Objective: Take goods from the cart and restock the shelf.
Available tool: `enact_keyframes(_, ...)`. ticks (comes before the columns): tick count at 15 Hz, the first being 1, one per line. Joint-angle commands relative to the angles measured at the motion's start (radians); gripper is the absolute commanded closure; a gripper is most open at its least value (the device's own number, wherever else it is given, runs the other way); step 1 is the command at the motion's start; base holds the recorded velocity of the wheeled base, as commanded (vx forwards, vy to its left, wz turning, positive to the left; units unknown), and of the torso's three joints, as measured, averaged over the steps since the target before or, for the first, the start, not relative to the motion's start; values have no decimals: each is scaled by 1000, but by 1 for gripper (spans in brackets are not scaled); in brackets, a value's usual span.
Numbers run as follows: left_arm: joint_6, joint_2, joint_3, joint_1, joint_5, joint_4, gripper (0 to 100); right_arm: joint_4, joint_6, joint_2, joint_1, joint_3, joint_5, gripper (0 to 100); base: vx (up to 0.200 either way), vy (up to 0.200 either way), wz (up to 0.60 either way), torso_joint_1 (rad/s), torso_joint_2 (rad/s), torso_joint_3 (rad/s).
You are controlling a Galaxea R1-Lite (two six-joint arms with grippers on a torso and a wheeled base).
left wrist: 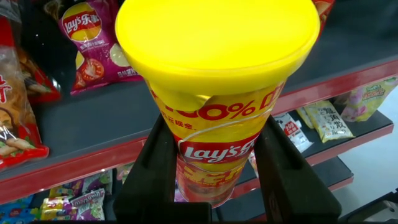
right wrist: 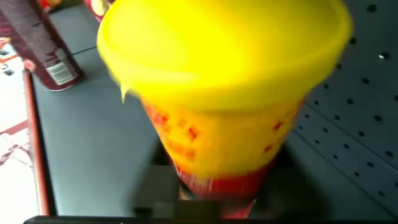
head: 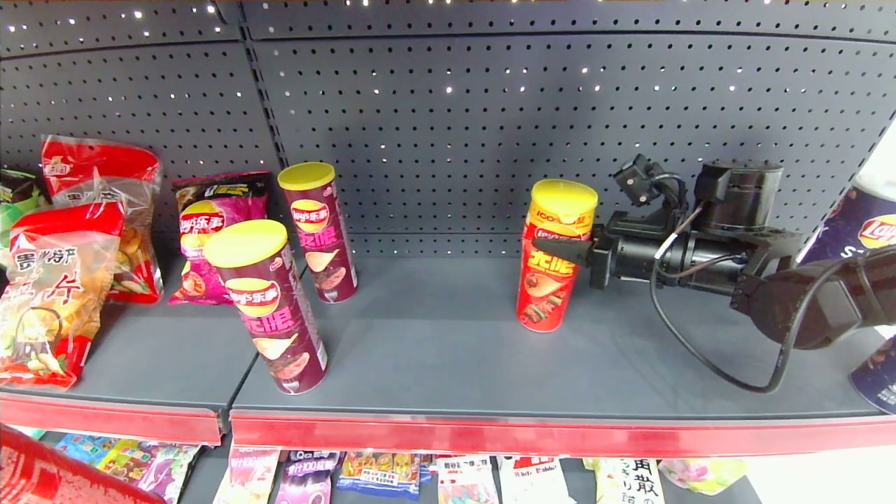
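Matte black right arm (head: 707, 255), cylindrical motor housing (head: 742, 192), small bracketed camera (head: 637, 178), looping black cable (head: 768, 389), perhaps rubber-sheathed, wedge-fingered claw (head: 560, 245).

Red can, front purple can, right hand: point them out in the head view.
red can (head: 548, 297), head view, lower label.
front purple can (head: 278, 323), head view, middle of its side.
right hand (head: 560, 246), head view, between its fingertips.

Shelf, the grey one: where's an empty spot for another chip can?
Widest bare patch: the grey shelf between the rear purple yellow-lidded can and the red yellow-lidded can in the right gripper. Crowded at the left by the snack bags.
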Motion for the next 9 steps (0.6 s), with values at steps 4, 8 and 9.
enact_keyframes(4, 0, 1, 0, 0, 0, -1, 100, 5, 3, -64, -12, 22, 91, 100, 0, 0, 0, 0, 0, 0)
enact_keyframes(8, 0, 5, 0, 0, -3, 1, 100, 5, 1, -165, -25, 110, 152, 100, 0, 0, 0, 0, 0, 0)
enact_keyframes(9, 0, 5, 0, 0, -3, 1, 100, 5, 0, -181, -25, 126, 154, 100, 0, 0, 0, 0, 0, 0)
